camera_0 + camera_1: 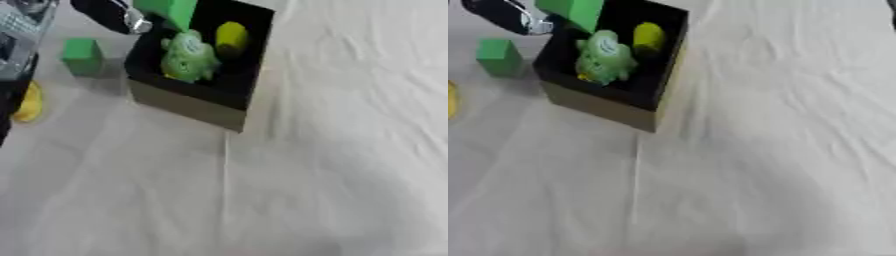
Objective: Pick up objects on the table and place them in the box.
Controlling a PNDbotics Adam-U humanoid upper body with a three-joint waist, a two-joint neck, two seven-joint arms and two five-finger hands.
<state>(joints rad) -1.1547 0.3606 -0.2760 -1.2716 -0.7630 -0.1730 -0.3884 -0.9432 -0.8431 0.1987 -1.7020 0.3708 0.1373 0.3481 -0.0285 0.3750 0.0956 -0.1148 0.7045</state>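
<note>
A: Box first. Where is it?

B: Box (197,102), black inside with tan outer walls, sits at the upper left of the table (332,165), which has a wrinkled white cloth over it. The box looks askew in both views.

A: What's in it?

B: A pale green frog toy (188,56) in the middle and a yellow ball (231,36) just beside it, toward the far right corner. A bit of something yellow peeks out under the toy; can't make out what.

A: Anything over the box?

B: A green block (573,11) at the box's far left corner, at the top edge of the view. It's just beside a black arm with a silver joint (112,15) that comes in from the upper left.

A: So the left hand is holding it?

B: Yes. The hand itself isn't clear, the fingers are hidden or cut off, so no call on their spread.

A: Right hand?

B: Doesn't show in either view.

A: What's still on the table?

B: A green cube (82,56) left of the box, apart from it. A yellow object (29,104) lies further left, at the view's edge, partly cut off. Dark and grey gear (16,45) fills the far left edge.
</note>
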